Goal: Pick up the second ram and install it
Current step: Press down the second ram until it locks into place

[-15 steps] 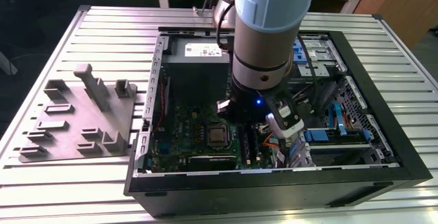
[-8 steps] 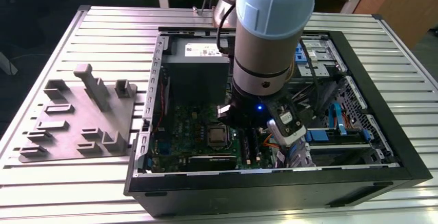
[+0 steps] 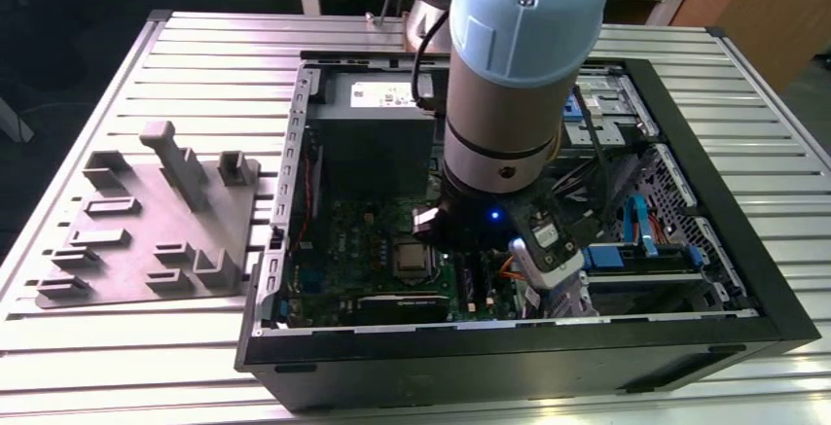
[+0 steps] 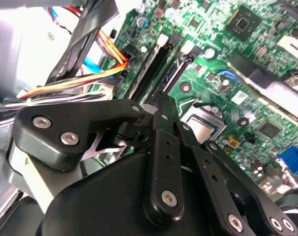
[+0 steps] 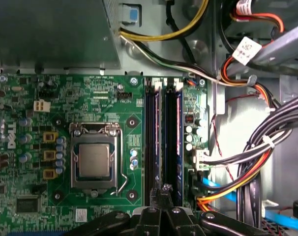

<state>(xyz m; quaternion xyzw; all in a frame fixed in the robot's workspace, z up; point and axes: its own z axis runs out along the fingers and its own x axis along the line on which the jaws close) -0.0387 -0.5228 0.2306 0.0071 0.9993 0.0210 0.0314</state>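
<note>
Now the gripper (image 5: 163, 196), fingers pressed together, bears on the end of the second ram (image 5: 178, 142), seated in its slot beside the processor (image 5: 94, 161), and I'd say it wants pushing straight down, evenly.

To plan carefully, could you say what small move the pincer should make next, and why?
Probably a gentle press straight down: the pincer sits at one end of the two memory slots, and both seem to hold blue-edged sticks already.
</note>
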